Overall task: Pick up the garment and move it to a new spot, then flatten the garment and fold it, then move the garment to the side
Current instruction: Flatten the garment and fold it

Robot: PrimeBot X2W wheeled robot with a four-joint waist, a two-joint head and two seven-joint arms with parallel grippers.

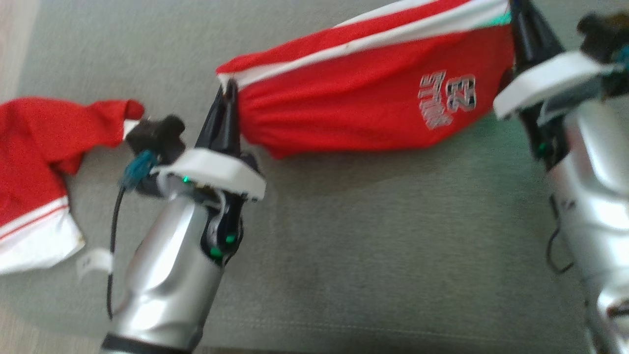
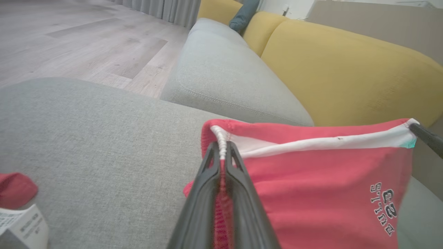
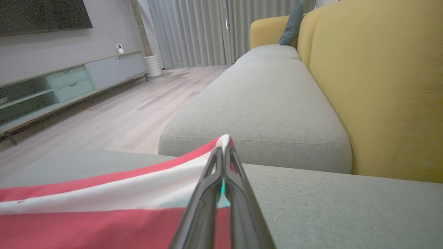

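Nearest the robot, two silver forearms reach out over the grey sofa seat (image 1: 368, 236). The left tool (image 1: 228, 91) is closed on one end of the white-banded edge of the red garment (image 1: 373, 103). In the left wrist view its two dark fingers (image 2: 238, 193) are pressed together with the red and white hem caught between them. The right tool (image 1: 516, 10) is clamped on the other end of the same edge. In the right wrist view the fabric's white tip sticks out just past its tips (image 3: 224, 148).

The garment hangs stretched between the two tools above the seat, with a white stripe (image 1: 393, 34) along its top and pale printed lettering (image 1: 447, 98) near the right end. Its shadow falls on the cushion below. Whether the lower edge touches the seat cannot be told.

To the left lies a second red piece of clothing (image 1: 29, 162) with a white hem, flat on the seat and well apart from the held one. A small white label (image 1: 93, 260) lies beside it.

Behind the seat rises the yellow backrest (image 3: 380, 86), and a blue-grey cushion (image 3: 292, 24) sits at the far end. Beyond are the pale wooden floor (image 3: 121, 114), a low cabinet (image 3: 69, 79) and grey curtains (image 3: 207, 31).
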